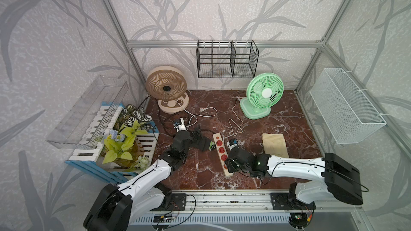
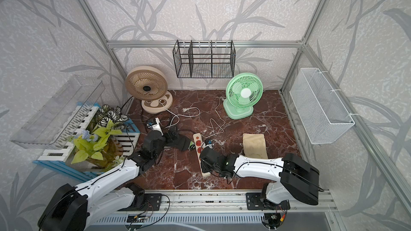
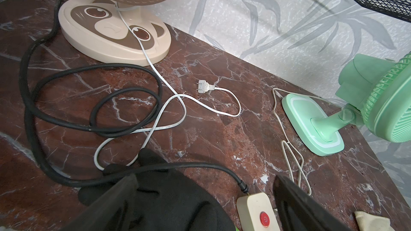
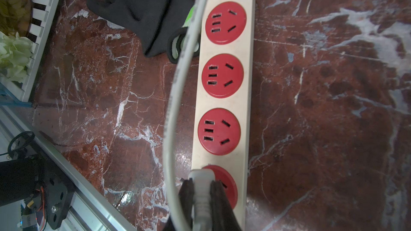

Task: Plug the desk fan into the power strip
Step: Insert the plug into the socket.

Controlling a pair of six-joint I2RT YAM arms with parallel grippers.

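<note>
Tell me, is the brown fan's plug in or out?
Out. The plug lies bare on the tabletop, prongs showing, away from the power strip.

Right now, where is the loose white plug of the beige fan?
In a top view the plug lies free on the marble table, behind the power strip, between the beige fan and the green fan, nearer the beige one.

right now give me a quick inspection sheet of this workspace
surface: red-brown marble tabletop
job's things: power strip flat, three sockets free; white plug at its end socket; green fan upright
clutter: black glove beside strip, beige cloth, beige fan, its loose plug, plant crate
grippers: right gripper shut on white plug; left gripper open, empty
cables: black cord coiled; white cord arcs beside strip
surroundings: black wire rack, white mesh basket, clear tray
</note>
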